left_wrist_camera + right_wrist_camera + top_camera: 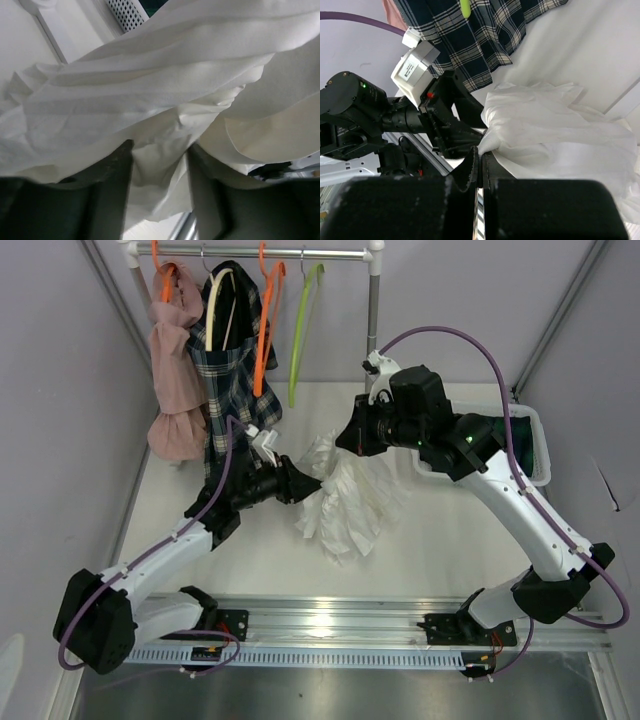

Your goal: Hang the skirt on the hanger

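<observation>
White skirt (pixel 345 495) hangs bunched mid-counter, the left gripper (pixel 305 483) jaws closing on its side and the right gripper (pixel 348 438) jaws pinching its top. Along the far edge, a rail (pixel 300 254) holds a plaid skirt (pixel 235 370), a pink garment (pixel 175 370) and a green hanger (pixel 303 330). White counter (pixel 440 540), grey walls.

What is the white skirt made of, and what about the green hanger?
The white skirt looks like thin woven cloth with a matte finish, maybe cotton: it drapes in soft pleats and creases. The green hanger looks like smooth plastic, going by its bright even colour and slight shine, though coated wire is possible.
</observation>
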